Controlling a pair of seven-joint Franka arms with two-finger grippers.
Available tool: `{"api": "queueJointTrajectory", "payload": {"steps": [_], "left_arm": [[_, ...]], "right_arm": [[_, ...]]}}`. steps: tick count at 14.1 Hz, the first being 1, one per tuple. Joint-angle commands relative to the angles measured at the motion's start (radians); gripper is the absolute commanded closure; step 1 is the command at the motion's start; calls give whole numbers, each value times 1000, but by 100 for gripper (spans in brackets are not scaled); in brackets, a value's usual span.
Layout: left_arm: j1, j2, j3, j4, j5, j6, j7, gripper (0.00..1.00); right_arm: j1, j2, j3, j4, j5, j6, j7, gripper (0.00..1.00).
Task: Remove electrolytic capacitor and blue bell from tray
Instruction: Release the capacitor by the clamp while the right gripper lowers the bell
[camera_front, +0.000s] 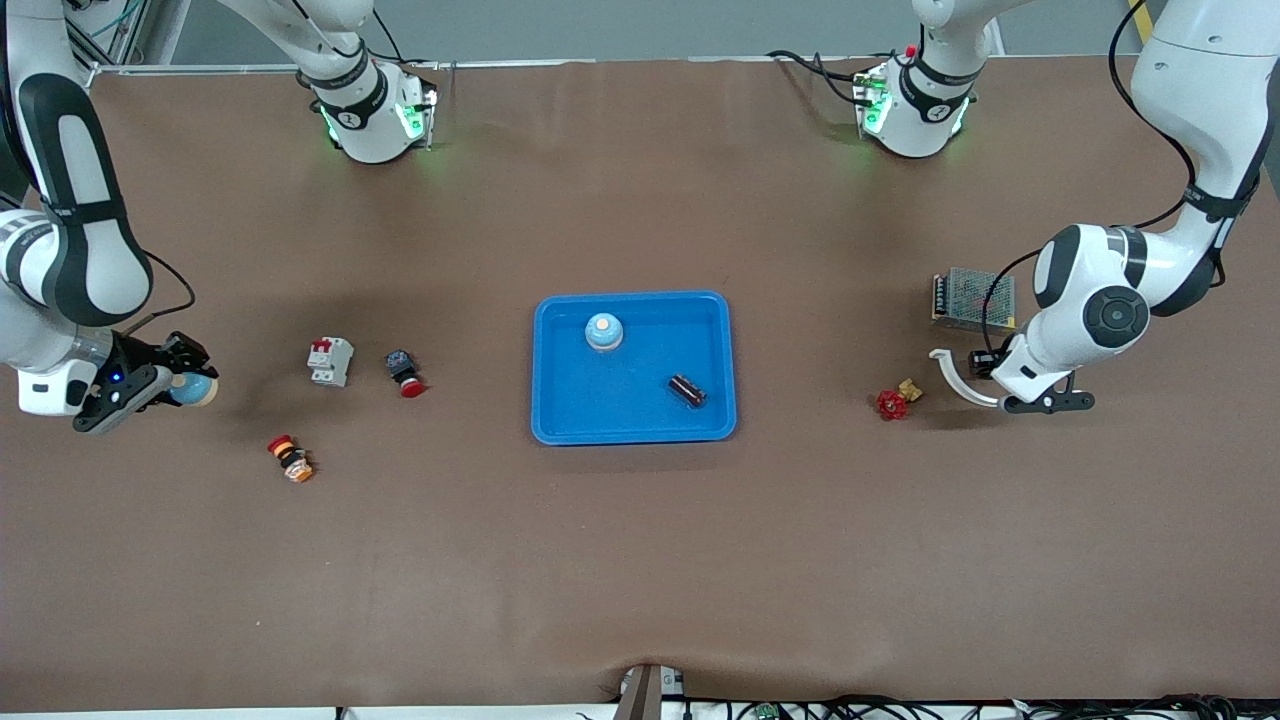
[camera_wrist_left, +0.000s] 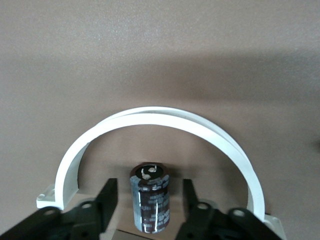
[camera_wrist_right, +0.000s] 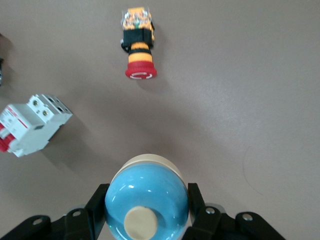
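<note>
A blue tray in the middle of the table holds a blue bell and a dark capacitor lying on its side. My right gripper, at the right arm's end of the table, is shut on a second blue bell with a cream button. My left gripper is open at the left arm's end. A second dark capacitor stands upright between its fingers with a gap on each side, inside the arc of a white curved clamp.
Near the right gripper lie a white circuit breaker, a red push button and a yellow-and-red emergency stop. Near the left arm are a red valve, the white clamp and a mesh-covered power supply.
</note>
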Motion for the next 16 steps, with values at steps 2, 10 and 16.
{"api": "queueJointTrajectory", "payload": {"steps": [2, 10, 16], "left_arm": [[9, -9, -11, 12, 26, 0, -11, 0], [1, -26, -184, 167, 7, -222, -221, 0], [-65, 30, -263, 294, -118, -256, -399, 0]], "right_arm": [[-30, -3, 19, -109, 69, 140, -96, 49], [-30, 9, 22, -204, 73, 294, -123, 49], [-30, 38, 22, -206, 73, 335, -152, 49]]}}
